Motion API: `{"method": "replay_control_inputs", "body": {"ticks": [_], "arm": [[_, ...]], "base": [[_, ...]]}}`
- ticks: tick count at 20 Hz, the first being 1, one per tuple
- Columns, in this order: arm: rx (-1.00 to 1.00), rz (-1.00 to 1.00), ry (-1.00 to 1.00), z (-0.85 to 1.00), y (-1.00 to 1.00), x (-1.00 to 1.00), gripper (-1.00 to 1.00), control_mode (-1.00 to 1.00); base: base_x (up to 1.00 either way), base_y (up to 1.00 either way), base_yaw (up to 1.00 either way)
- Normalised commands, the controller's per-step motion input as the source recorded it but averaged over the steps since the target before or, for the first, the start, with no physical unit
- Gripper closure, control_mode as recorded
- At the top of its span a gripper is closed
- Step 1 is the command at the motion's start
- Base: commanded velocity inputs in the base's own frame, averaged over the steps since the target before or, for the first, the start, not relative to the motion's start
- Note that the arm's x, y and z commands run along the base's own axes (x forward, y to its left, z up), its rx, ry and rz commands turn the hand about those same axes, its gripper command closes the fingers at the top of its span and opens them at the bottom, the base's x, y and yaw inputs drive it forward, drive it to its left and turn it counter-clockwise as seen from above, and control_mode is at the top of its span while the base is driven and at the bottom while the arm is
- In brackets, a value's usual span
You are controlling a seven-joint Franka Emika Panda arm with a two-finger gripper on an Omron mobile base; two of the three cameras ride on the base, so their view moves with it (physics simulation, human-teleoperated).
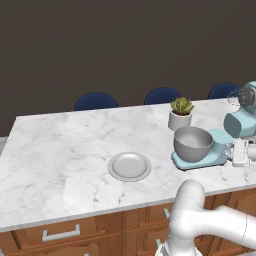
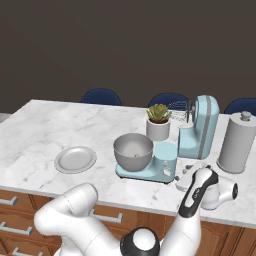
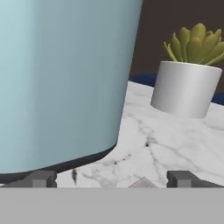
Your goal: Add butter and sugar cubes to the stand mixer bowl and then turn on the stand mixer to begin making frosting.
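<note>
Light blue stand mixer (image 3: 61,83): fills claw's (image 3: 111,177) left, close ahead; claw jaws apart, empty, low over white marble worktop (image 3: 166,144).

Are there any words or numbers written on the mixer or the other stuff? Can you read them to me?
There are none to read. The stand mixer is plain light blue with no brand or label showing, and up close in the hand view its side is bare too. The white plant pot, the grey canister, the plate and the stand mixer bowl carry no writing either.
</note>
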Motion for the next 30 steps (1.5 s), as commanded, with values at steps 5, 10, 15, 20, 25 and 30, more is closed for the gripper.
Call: {"method": "replay_control_inputs", "body": {"ticks": [5,10,15,20,25,30], "arm": [[0.0,0.07,-0.03,-0.49,-0.14,0.05,-1.0,-1.0],[0.0,0.03,-0.11,-0.14,-0.33,0.0,-1.0,-1.0],[0.0,0.0,-0.13,-0.05,-0.25,0.0,-1.0,-1.0],[0.0,0.01,-0.01,-0.32,-0.11,0.1,-1.0,-1.0],[0.0,0.05,0.01,-0.37,-0.34,0.1,-1.0,-1.0],[0.0,0.05,0.04,-0.45,-0.39,0.07,-1.0,-1.0]], "base": [[0.0,0.0,0.0],[0.0,0.0,0.0],[0.0,0.0,0.0],[0.0,0.0,0.0],[0.0,0.0,0.0],[0.0,0.0,0.0]]}}
